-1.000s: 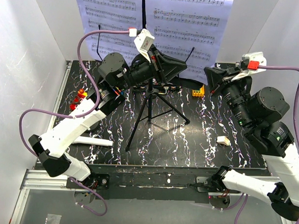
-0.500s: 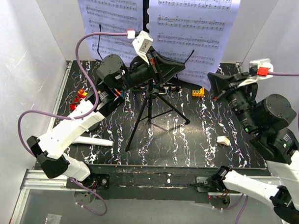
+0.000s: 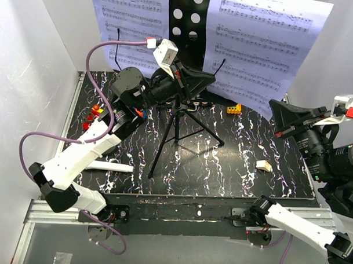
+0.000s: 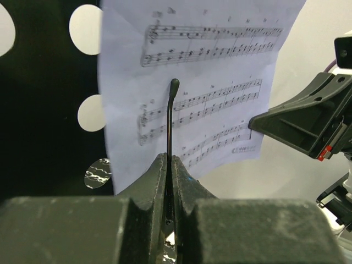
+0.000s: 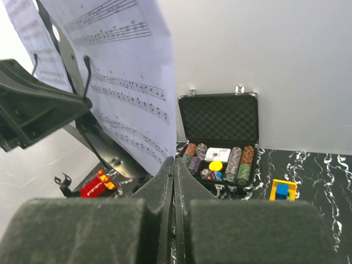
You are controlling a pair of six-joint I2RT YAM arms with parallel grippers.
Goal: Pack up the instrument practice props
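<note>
The black music stand's perforated desk [image 3: 187, 16] rises at the back on its tripod [image 3: 179, 129]. One white sheet-music page [image 3: 131, 23] rests on its left side. My right gripper [image 3: 274, 107] is shut on the lower corner of the other page [image 3: 266, 48] and holds it partly to the right of the desk; the right wrist view shows this page [image 5: 132, 71] pinched in my gripper [image 5: 172, 163]. My left gripper [image 3: 212, 79] is shut on the stand's thin black page-holder wire [image 4: 171, 110]. A white rod [image 3: 108, 166], perhaps the microphone, lies by the left arm.
An open black case of poker chips [image 5: 220, 143] stands at the back wall. A yellow block [image 3: 234, 108], a cream block [image 3: 263, 165] and red toys [image 3: 93, 114] lie on the black marbled table [image 3: 233, 174]. White walls close both sides.
My right gripper has swung right and toward the near edge with the right page, pulling it partly off the desk and uncovering the perforated metal. The left gripper has stayed on the wire.
</note>
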